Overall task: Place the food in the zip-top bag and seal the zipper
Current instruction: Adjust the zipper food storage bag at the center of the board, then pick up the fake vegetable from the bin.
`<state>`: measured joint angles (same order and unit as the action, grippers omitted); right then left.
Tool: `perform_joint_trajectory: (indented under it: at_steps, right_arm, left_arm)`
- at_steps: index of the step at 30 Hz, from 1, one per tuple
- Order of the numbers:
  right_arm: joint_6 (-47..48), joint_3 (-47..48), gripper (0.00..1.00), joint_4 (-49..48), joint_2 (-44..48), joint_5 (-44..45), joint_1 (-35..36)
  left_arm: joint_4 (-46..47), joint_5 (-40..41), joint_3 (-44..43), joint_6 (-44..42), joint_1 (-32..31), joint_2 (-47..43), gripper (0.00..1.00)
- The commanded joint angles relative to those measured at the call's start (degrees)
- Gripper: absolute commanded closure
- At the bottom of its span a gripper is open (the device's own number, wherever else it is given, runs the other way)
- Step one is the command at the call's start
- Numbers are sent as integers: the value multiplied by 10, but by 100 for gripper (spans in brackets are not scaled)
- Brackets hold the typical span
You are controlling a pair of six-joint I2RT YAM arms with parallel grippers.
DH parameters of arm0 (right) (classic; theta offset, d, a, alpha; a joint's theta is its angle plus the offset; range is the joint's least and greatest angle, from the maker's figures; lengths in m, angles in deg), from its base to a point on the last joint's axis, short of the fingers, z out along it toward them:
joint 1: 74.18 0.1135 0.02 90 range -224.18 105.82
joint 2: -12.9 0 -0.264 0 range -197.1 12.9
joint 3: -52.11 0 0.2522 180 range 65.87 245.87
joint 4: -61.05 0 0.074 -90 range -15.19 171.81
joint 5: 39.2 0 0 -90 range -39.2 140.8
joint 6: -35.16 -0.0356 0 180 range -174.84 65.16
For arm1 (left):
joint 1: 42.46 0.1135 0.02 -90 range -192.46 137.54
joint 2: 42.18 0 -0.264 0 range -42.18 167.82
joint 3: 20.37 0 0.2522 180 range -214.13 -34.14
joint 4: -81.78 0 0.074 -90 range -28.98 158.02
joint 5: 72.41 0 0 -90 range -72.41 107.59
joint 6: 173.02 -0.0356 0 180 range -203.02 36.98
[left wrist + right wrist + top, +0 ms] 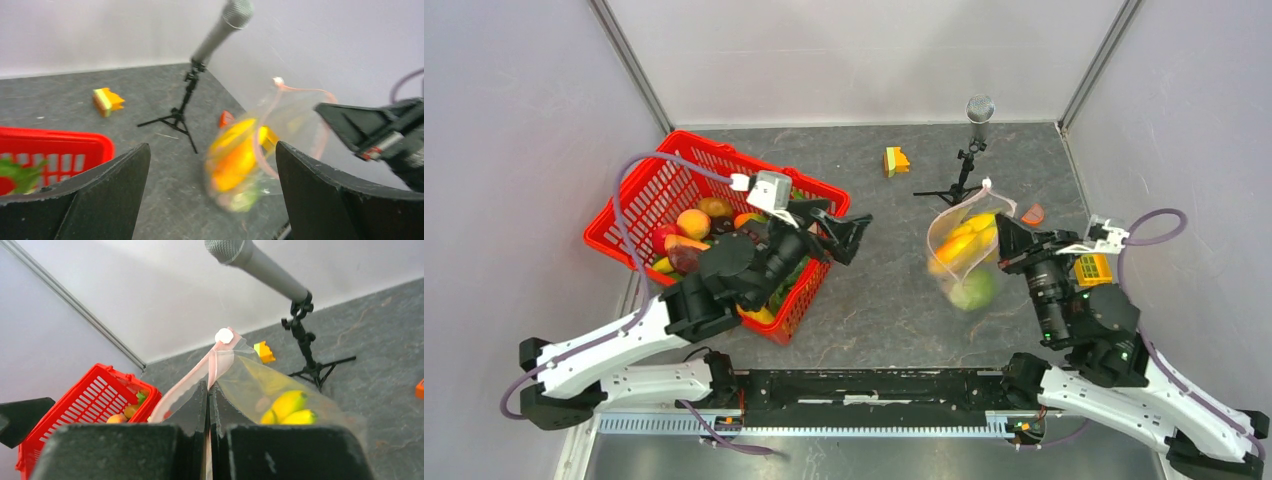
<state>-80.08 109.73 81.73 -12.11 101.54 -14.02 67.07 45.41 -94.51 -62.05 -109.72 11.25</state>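
The right claw (209, 390) is pinched shut on the pink zipper (187, 387) of the bag (964, 262). It holds the bag up by that edge over the right side of the counter (879, 310), with bananas (287, 404) and a green piece (972, 290) inside. The left claw (849, 232) gapes wide and empty beside the red basket (639, 185), facing the bag. To seal well, it should probably grip the strip close to the white slider (224, 335) while the right claw pulls the edge taut and straight.

No legible txt, brands or nos. in any view; yellow thing by right arm (1116, 332) too small to make out or read.
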Motion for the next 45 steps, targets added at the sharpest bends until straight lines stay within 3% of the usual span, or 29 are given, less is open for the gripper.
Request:
perform_joint_trajectory:
  at_steps: [1, 5, 8, 11, 17, 24, 28, 32, 37, 45]
  right_arm:
    - [78, 46, 99, -8, -1, -57, 0]
    - [32, 32, 98, 90, -72, -97, 0]
    - [3, -12, 98, 109, -157, -157, 0]
    - [-9, 26, 99, 128, -214, -148, 0]
    - [48, 37, 97, -19, -163, -179, 0]
    - [21, 0, 96, 0, -143, -152, 0]
    - [-1, -33, 96, -12, -126, -162, 0]
    - [-8, -39, 96, -10, -123, -163, -1]
    - [-10, -46, 95, -21, -121, -169, 0]
    - [-33, -71, 95, -48, -112, -176, 0]
  left_arm:
    - [-87, 136, -21, -34, 1, -11, 0]
    - [-146, 181, -28, -16, 17, -3, 0]
    - [-190, 160, -29, 26, 56, -2, 0]
    - [-217, 130, -22, 60, 100, -11, 0]
    - [-264, 118, -16, 72, 154, -32, 0]
    - [-329, 79, -15, 93, 246, -11, 0]
    - [-355, -5, -9, 124, 332, 20, 0]
    - [-317, -124, 11, 101, 378, 55, 0]
    - [-208, -179, 56, 77, 391, 87, 0]
    - [-160, -118, 53, 51, 393, 170, 4]
